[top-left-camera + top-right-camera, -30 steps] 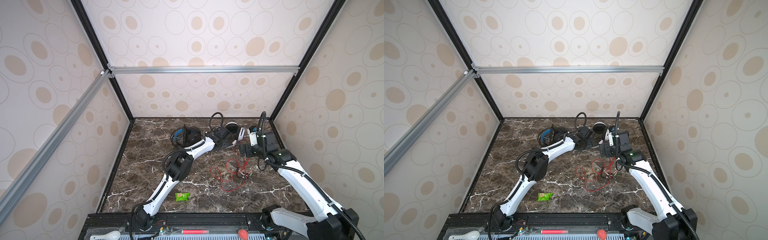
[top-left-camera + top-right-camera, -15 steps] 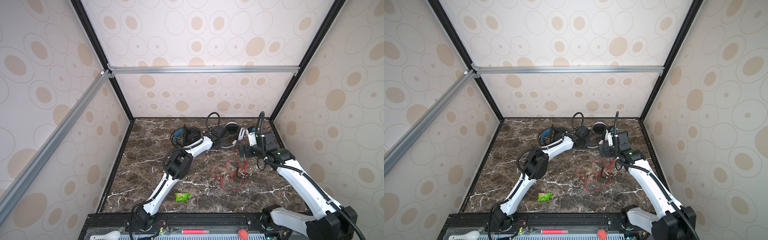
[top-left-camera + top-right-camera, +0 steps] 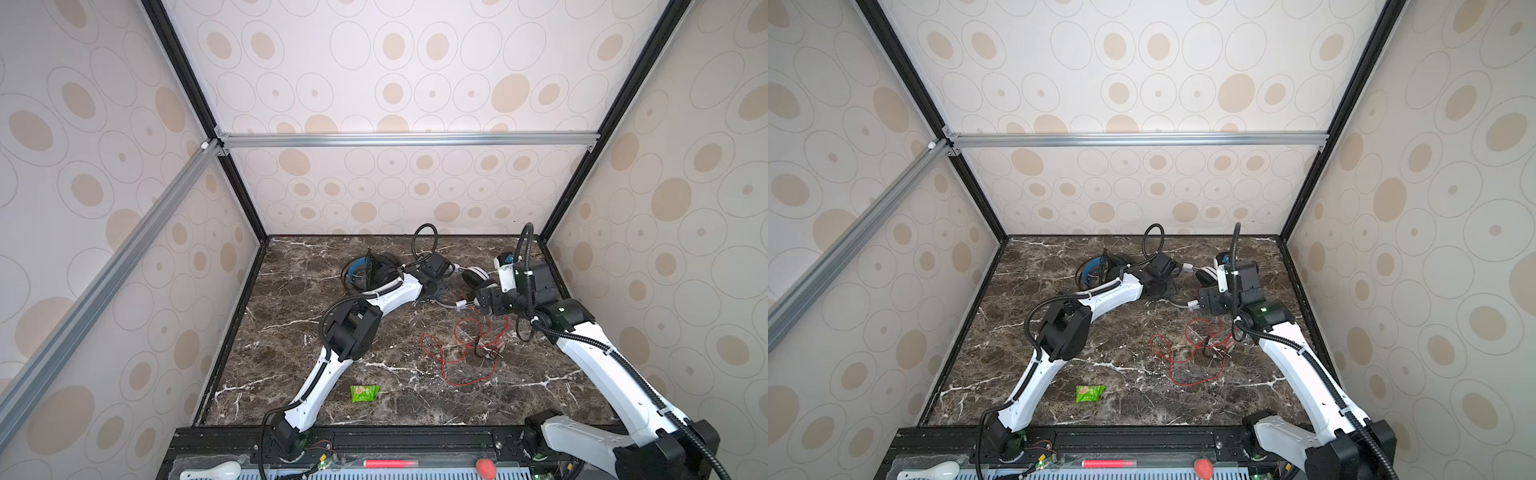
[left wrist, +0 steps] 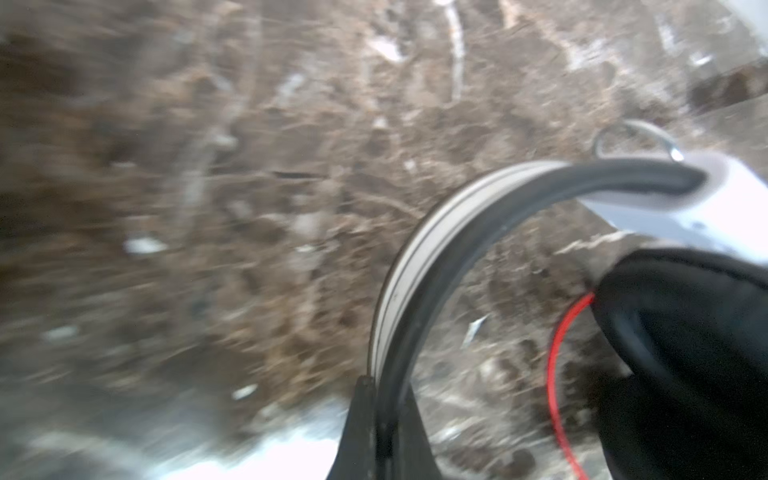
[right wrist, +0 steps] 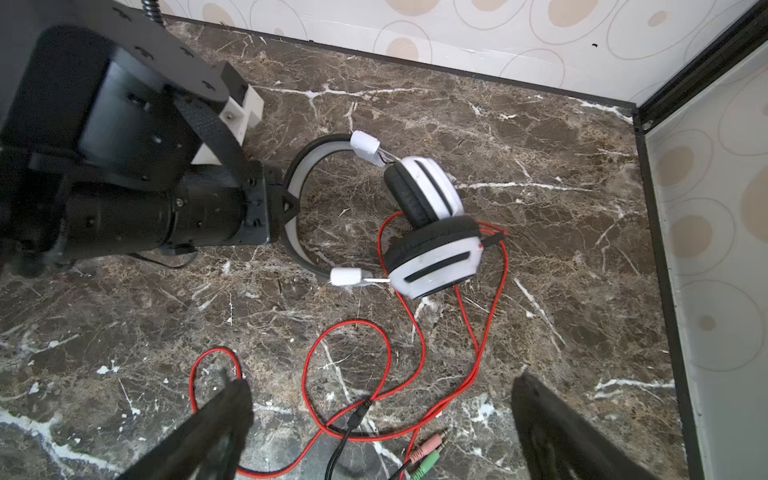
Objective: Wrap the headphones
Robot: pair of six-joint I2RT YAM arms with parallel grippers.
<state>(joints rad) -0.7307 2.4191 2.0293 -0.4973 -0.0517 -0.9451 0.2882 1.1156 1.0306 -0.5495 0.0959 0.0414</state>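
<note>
Right wrist view: left gripper (image 5: 286,199) clamped on the headband (image 5: 316,153) of the white headset with black cushions (image 5: 432,257); right gripper (image 5: 380,390) spread wide over its thin red cable (image 5: 353,322)

The left headset (image 3: 386,272) lies beside the right headset (image 3: 476,274), cable (image 5: 353,322) in front.

White headset (image 5: 432,257), red cable (image 5: 371,399) unwound; black headset (image 3: 386,272) rear.
</note>
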